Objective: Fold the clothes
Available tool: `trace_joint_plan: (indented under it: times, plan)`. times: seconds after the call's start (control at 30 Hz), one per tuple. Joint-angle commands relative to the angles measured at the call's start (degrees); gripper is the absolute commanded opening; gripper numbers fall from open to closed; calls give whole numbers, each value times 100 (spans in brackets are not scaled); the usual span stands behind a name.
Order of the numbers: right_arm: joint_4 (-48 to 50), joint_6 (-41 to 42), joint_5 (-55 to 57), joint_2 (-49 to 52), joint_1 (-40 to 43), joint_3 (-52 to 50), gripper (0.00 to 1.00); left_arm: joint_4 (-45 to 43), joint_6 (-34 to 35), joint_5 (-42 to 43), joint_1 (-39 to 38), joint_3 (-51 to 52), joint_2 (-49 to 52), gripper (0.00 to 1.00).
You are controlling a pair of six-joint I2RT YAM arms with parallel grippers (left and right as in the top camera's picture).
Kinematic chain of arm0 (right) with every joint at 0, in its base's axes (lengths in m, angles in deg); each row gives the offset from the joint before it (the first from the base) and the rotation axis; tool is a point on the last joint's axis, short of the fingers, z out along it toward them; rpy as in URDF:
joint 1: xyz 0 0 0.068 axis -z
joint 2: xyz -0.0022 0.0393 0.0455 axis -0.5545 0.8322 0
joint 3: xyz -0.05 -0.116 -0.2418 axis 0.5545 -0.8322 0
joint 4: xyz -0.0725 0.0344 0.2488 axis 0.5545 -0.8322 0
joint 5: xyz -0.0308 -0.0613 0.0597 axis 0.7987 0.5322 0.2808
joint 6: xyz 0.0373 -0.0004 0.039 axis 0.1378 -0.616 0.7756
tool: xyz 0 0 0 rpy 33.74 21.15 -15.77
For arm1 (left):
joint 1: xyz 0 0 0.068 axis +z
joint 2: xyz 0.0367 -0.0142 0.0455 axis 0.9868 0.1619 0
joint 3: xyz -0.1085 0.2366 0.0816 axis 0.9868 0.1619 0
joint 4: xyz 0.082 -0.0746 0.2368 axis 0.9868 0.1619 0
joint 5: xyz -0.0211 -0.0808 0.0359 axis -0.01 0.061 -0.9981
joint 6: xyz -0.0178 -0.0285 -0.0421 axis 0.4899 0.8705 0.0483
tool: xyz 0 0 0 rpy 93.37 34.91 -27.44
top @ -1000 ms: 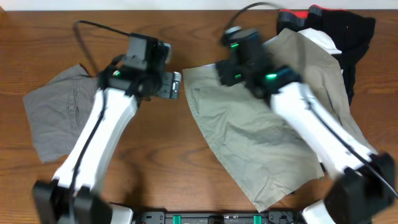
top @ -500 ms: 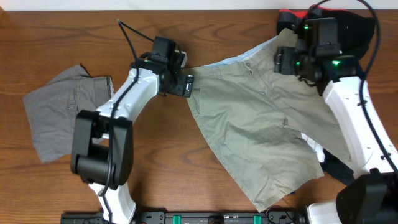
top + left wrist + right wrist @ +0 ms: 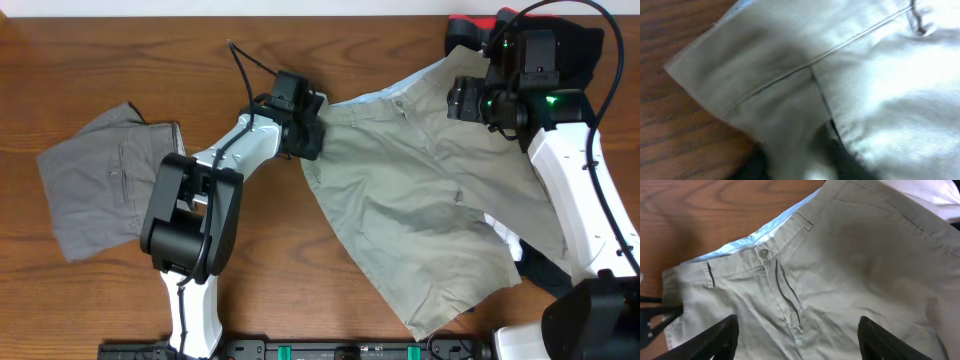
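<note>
The khaki-beige shorts [image 3: 420, 210] lie spread across the right half of the table, waistband toward the back. My left gripper [image 3: 308, 137] is at the waistband's left corner. In the left wrist view that corner [image 3: 790, 100] runs down between the dark fingers [image 3: 752, 170], which are closing on the cloth. My right gripper [image 3: 462, 100] hovers over the waistband's right part. Its fingers [image 3: 720, 335] stand wide open above the button [image 3: 763, 253] and fly, holding nothing. The darker grey shorts [image 3: 100, 185] lie flat at the far left, away from both grippers.
A pile of dark clothing [image 3: 565, 50] with a red item [image 3: 470, 22] and white cloth [image 3: 520, 65] sits at the back right, partly under the khaki shorts. The left arm's black cable [image 3: 245, 65] loops over the wooden table [image 3: 290, 270].
My left gripper reached right to the waistband corner and began closing on it. My right arm drew back from over the shorts to the far right, uncovering them.
</note>
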Motion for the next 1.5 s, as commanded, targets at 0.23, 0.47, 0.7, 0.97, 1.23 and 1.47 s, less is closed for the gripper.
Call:
trace_joint_plan:
  times: [0.23,0.47,0.7,0.97,1.23,1.47]
  plan:
    - [601,262,940,332,487,-188,59,1322,466,-1768,76,-15,-699,6]
    - [1565,238,483,1543,841,-240,17,1722,616,-2068,81,-15,-1248,6]
    - [2557,245,463,2802,1067,-238,7,1727,638,-2046,74,-15,-1261,6]
    - [2907,345,-306,3458,1537,-238,7,2157,852,-2396,149,-15,-1263,6]
    - [3679,306,-2684,2793,2159,-236,12,2124,846,-2365,205,-15,-1263,6]
    - [3958,800,-1967,2977,1996,-238,6,2120,848,-2365,205,-15,-1263,6]
